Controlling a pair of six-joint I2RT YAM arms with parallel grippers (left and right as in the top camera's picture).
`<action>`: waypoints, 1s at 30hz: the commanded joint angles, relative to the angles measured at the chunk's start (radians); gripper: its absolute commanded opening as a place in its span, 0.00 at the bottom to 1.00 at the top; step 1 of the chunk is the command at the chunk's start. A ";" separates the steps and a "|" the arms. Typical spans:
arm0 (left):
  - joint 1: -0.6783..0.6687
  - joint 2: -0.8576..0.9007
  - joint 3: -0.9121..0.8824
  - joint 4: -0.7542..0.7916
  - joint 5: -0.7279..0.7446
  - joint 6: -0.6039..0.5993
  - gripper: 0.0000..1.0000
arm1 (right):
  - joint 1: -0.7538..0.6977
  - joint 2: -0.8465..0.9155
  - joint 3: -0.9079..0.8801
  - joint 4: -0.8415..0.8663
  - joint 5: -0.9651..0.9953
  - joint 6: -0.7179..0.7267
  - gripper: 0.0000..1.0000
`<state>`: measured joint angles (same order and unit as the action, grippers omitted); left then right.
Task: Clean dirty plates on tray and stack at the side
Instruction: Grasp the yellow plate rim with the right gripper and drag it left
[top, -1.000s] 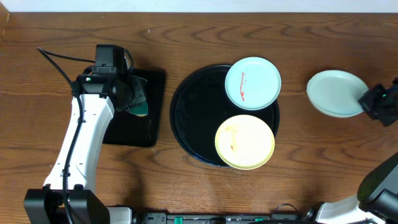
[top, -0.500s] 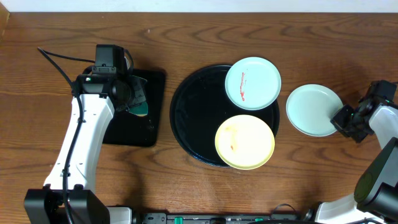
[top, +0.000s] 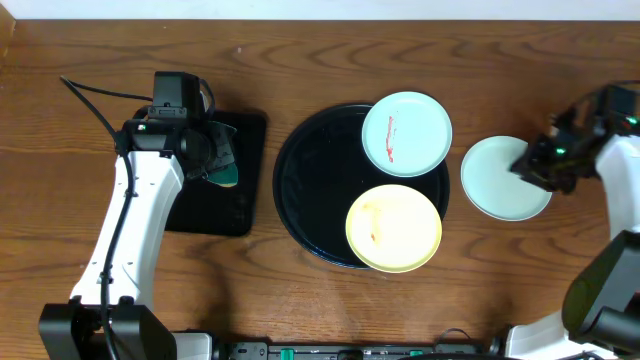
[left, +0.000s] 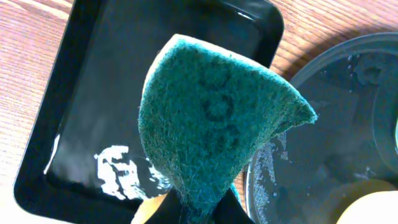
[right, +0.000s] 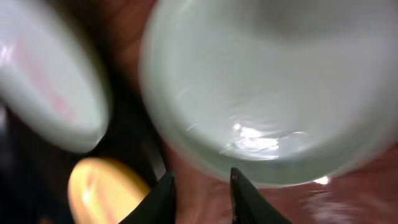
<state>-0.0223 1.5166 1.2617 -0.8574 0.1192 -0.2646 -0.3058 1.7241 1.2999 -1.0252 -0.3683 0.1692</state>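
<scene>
Green scouring sponge (left: 217, 124) is clamped by left gripper (left: 198, 208). Right gripper (right: 200, 186), jaws narrowly parted, is positioned over pale blue-green round plate (top: 490, 180), 3 o'clock of glossy black round tray (top: 300, 190).

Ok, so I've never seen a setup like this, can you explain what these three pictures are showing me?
Two robot arms work at a wooden table. One picture looks down from above; the other two come from a camera on each wrist. The left gripper pinches a green sponge over a rectangular black tray. The round black tray carries a blue-green plate with a red smear and a yellow plate. A third, pale plate lies on the table beside it; the right gripper hovers at its edge, fingers apart, in a blurred view.
</scene>
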 joint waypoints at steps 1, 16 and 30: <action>0.004 -0.001 -0.001 -0.002 -0.016 0.010 0.07 | 0.112 -0.013 -0.021 -0.035 -0.083 -0.078 0.26; 0.004 -0.001 -0.001 -0.002 -0.016 0.010 0.08 | 0.457 -0.013 -0.289 0.032 0.054 -0.016 0.19; 0.004 -0.001 -0.001 -0.002 -0.016 0.009 0.07 | 0.472 -0.013 -0.299 0.090 -0.027 0.002 0.17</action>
<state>-0.0223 1.5166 1.2617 -0.8577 0.1192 -0.2642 0.1509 1.7229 0.9993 -0.9470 -0.3401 0.1581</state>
